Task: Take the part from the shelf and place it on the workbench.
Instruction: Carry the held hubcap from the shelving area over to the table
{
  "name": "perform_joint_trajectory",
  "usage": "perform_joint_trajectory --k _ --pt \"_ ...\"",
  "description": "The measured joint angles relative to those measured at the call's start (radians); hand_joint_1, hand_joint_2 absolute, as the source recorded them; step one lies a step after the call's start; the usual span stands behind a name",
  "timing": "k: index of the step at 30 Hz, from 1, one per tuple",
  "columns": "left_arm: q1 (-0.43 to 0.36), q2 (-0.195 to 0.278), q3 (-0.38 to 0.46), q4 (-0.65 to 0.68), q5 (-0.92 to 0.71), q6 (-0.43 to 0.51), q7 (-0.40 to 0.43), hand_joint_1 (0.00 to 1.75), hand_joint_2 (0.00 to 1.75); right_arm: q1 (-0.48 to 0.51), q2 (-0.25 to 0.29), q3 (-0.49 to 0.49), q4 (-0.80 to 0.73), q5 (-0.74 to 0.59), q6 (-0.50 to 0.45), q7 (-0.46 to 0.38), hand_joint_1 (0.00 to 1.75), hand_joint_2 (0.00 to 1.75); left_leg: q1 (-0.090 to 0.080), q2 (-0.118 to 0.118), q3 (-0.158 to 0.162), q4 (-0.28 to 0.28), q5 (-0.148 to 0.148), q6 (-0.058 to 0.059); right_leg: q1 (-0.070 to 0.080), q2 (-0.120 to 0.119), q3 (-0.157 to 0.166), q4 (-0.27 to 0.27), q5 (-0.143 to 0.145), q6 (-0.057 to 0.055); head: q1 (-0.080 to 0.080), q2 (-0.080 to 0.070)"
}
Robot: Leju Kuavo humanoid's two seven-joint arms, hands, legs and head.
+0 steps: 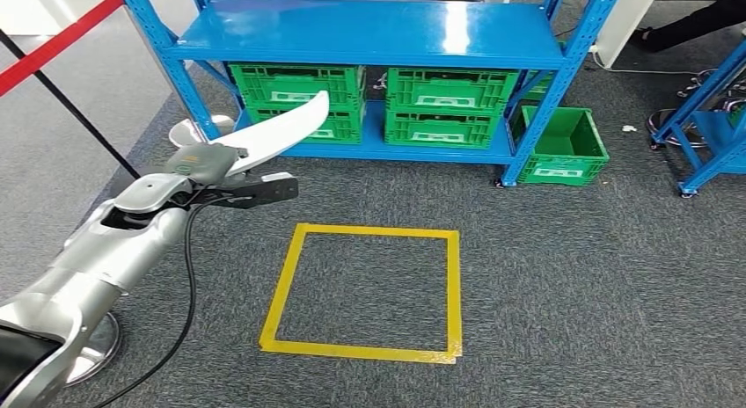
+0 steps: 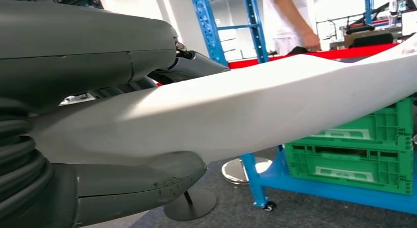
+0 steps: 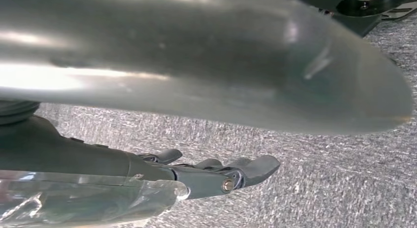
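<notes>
Head view: left hand (image 1: 215,175) wrapped around one end of the white part (image 1: 281,127), holding it up off the carpet, other end angled up toward the blue shelf (image 1: 369,34). Green crates (image 1: 453,105) on the lower level, one more crate (image 1: 563,144) on the floor beside it. Yellow tape square (image 1: 365,289) on the carpet up front.

Left wrist: part (image 2: 255,110) clamped between thumb (image 2: 133,186) and fingers (image 2: 192,66), crates (image 2: 364,149) behind. Person (image 2: 295,21) standing past the red barrier.

Right wrist: right hand (image 3: 216,174) hanging over grey carpet, fingers loosely curled with nothing in them.
</notes>
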Motion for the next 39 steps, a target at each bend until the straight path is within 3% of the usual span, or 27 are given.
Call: perform_joint_trajectory --k 3,5,8,9,10,11,14,16,18,19,21,23,25,26,27,29,31,33,35,37,39 --pt "0.0 0.002 0.0 0.0 0.002 0.0 0.0 1.75 1.75 0.0 0.0 0.0 0.0 0.0 0.0 0.0 0.0 0.0 0.0 -0.001 0.0 -0.003 0.001 0.01 -0.001 -0.004 0.001 -0.003 -0.001 0.008 0.0 0.0" --pt "-0.001 0.003 0.0 0.001 0.005 0.0 0.0 1.75 1.75 0.0 -0.002 0.0 0.0 0.0 0.0 0.0 0.0 0.0 0.008 -0.004 0.005 -0.012 0.006 0.016 0.0 -0.006 -0.009 0.021 -0.024 0.016 0.002 0.0" --pt "-0.001 0.004 0.0 0.002 0.01 0.0 -0.001 1.75 1.75 0.001 -0.004 0.0 0.0 0.0 -0.002 0.001 0.0 0.0 0.014 -0.012 0.005 -0.016 0.01 0.018 -0.005 -0.005 -0.081 0.198 -0.129 0.027 0.008 0.0" --pt "0.0 0.005 0.0 0.002 0.01 0.0 -0.001 1.75 1.75 0.002 -0.004 0.0 0.0 0.0 -0.002 0.001 0.0 0.0 0.015 -0.017 0.003 -0.016 0.011 0.017 -0.008 -0.005 -0.104 0.256 -0.154 0.03 0.008 0.0" --pt "0.002 0.006 0.0 0.003 0.01 0.0 -0.001 1.75 1.75 0.003 -0.004 0.0 0.0 0.0 -0.003 0.001 0.0 0.0 0.016 -0.024 0.001 -0.015 0.013 0.014 -0.01 -0.005 -0.111 0.28 -0.161 0.032 0.008 0.0" --pt "0.003 0.007 0.0 0.004 0.011 0.0 -0.001 1.75 1.75 0.003 -0.004 0.0 0.0 0.0 -0.004 0.001 0.0 0.0 0.018 -0.031 -0.002 -0.014 0.016 0.01 -0.011 -0.004 -0.098 0.264 -0.148 0.034 0.008 0.0" --pt "0.005 0.009 0.0 0.005 0.012 0.0 -0.001 1.75 1.75 0.002 -0.005 0.0 0.0 0.001 -0.005 -0.001 0.0 0.0 0.026 -0.057 -0.011 -0.006 0.023 -0.008 -0.02 0.027 0.016 0.067 -0.073 0.039 0.008 0.0" --pt "0.004 0.01 0.0 0.005 0.013 -0.001 -0.002 1.75 1.75 0.001 -0.004 0.0 0.0 0.004 -0.005 -0.006 0.0 0.0 0.025 -0.071 -0.016 -0.005 0.031 -0.022 -0.019 0.041 0.048 0.011 -0.059 0.025 0.007 0.0" --pt "0.004 0.012 0.0 0.005 0.015 -0.002 -0.004 1.75 1.75 0.002 -0.003 0.0 0.0 0.006 -0.006 -0.009 0.0 0.0 0.026 -0.082 -0.018 -0.012 0.042 -0.034 -0.015 0.027 0.046 0.017 -0.053 0.003 0.004 0.0" --pt "0.004 0.014 0.0 0.006 0.016 -0.003 -0.005 1.75 1.75 0.001 -0.003 0.0 0.0 0.006 -0.008 -0.01 0.0 0.0 0.027 -0.076 -0.021 -0.011 0.04 -0.038 -0.014 0.019 0.044 0.018 -0.049 -0.005 0.003 0.0" --pt "0.005 0.015 0.0 0.006 0.017 -0.002 -0.007 1.75 1.75 0.0 -0.003 0.0 0.0 0.005 -0.013 -0.006 0.0 0.0 0.026 -0.044 -0.045 0.042 -0.002 -0.044 -0.014 0.004 0.039 0.016 -0.04 -0.02 -0.002 0.0" --pt "0.01 0.012 0.0 0.008 0.019 0.005 -0.009 1.75 1.75 0.004 -0.003 0.0 0.0 0.005 -0.017 0.017 0.0 0.0 0.024 -0.016 -0.1 0.179 -0.082 -0.046 -0.011 -0.01 0.032 0.016 -0.036 -0.028 -0.007 0.0" --pt "0.027 0.009 0.0 0.019 0.022 0.023 -0.02 1.75 1.75 0.014 -0.003 0.0 0.0 0.006 -0.02 0.045 0.0 0.0 0.024 -0.012 -0.136 0.287 -0.128 -0.045 -0.008 -0.026 0.026 0.016 -0.033 -0.03 -0.007 0.0" --pt "0.036 0.008 0.0 0.028 0.024 0.034 -0.028 1.75 1.75 0.019 -0.003 0.0 0.0 0.006 -0.019 0.052 0.0 0.0 0.023 -0.011 -0.128 0.289 -0.125 -0.043 -0.008 -0.033 0.024 0.016 -0.033 -0.03 -0.007 0.0" --pt "0.042 0.006 0.0 0.038 0.027 0.044 -0.038 1.75 1.75 0.024 -0.003 -0.001 0.0 0.006 -0.019 0.056 0.0 0.0 0.022 -0.008 -0.1 0.254 -0.108 -0.039 -0.007 -0.04 0.024 0.016 -0.032 -0.029 -0.007 0.0" --pt "0.044 0.002 0.002 0.054 0.041 0.055 -0.056 1.75 1.75 0.027 -0.003 -0.004 0.0 0.007 -0.019 0.06 0.0 0.0 0.015 0.016 -0.015 0.124 -0.069 -0.029 -0.003 -0.052 0.022 0.018 -0.033 -0.023 -0.008 0.0" --pt "0.041 -0.006 0.004 0.064 0.053 0.057 -0.069 1.75 1.75 0.026 -0.003 -0.007 -0.001 0.008 -0.021 0.062 0.0 0.0 0.007 0.037 0.036 0.037 -0.057 -0.017 0.003 -0.063 0.021 0.018 -0.033 -0.013 -0.006 0.0" --pt "0.043 -0.012 0.005 0.071 0.059 0.055 -0.073 1.75 1.75 0.026 -0.003 -0.009 -0.002 0.011 -0.022 0.063 0.0 0.0 0.004 0.031 0.038 0.025 -0.059 -0.006 0.004 -0.074 0.023 0.014 -0.033 -0.003 -0.004 0.0" --pt "0.045 -0.016 0.006 0.076 0.061 0.055 -0.073 1.75 1.75 0.026 -0.004 -0.012 -0.003 0.015 -0.023 0.061 0.0 0.0 0.007 0.021 0.038 0.022 -0.056 0.004 0.001 -0.064 0.019 0.025 -0.045 0.009 -0.003 0.0" --pt "0.044 -0.022 0.006 0.08 0.061 0.061 -0.073 1.75 1.75 0.028 -0.004 -0.015 -0.004 0.016 -0.02 0.041 0.0 0.0 0.011 0.009 0.038 0.019 -0.053 0.014 -0.001 -0.034 -0.018 0.106 -0.093 0.019 0.001 0.0" --pt "0.041 -0.028 0.006 0.081 0.061 0.055 -0.067 1.75 1.75 0.028 -0.004 -0.017 -0.005 0.015 -0.017 0.017 0.0 0.0 0.01 -0.004 0.037 0.02 -0.053 0.018 -0.001 -0.015 -0.081 0.237 -0.151 0.022 0.003 0.0"
